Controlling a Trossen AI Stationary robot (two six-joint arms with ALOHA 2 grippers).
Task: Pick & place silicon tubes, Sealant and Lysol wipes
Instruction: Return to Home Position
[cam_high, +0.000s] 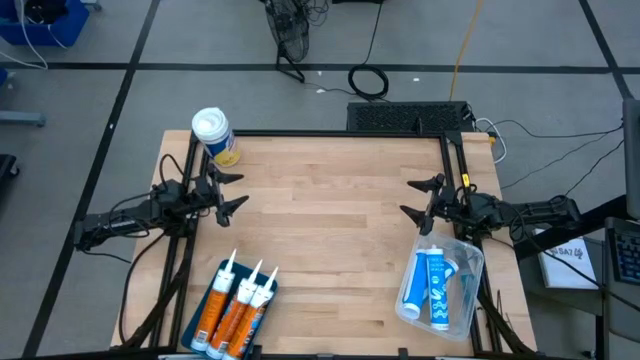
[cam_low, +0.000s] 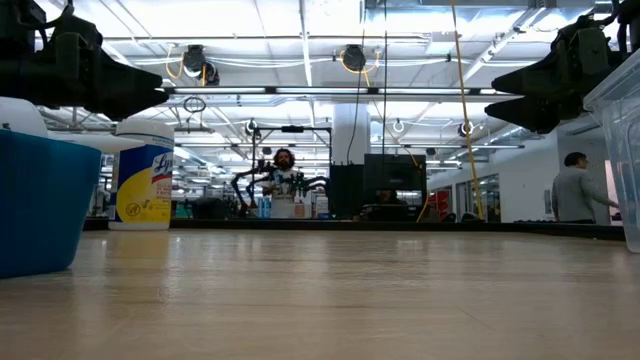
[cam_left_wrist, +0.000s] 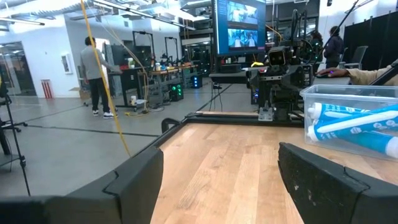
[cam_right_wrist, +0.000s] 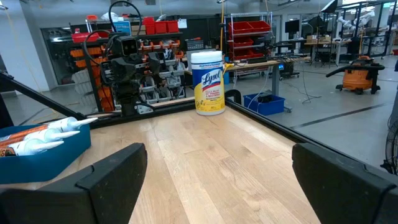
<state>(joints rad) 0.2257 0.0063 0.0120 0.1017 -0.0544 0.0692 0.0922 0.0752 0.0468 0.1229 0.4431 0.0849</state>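
Observation:
The Lysol wipes canister (cam_high: 214, 136), with a white lid and yellow label, stands upright at the table's far left corner; it also shows in the right wrist view (cam_right_wrist: 208, 83) and the low view (cam_low: 143, 175). Three orange-and-white tubes (cam_high: 236, 306) lie in a blue tray (cam_high: 205, 335) at the near left. Blue-and-white tubes (cam_high: 430, 285) lie in a clear bin (cam_high: 462, 262) at the near right. My left gripper (cam_high: 234, 190) is open and empty at the left edge, near the canister. My right gripper (cam_high: 421, 200) is open and empty at the right edge, just beyond the bin.
The bare wood tabletop (cam_high: 330, 230) lies between the two grippers. A black frame runs along the table's edges (cam_high: 340, 134). A keyboard-like black panel (cam_high: 405, 116) sits behind the far edge. People stand in the room beyond (cam_left_wrist: 94, 74).

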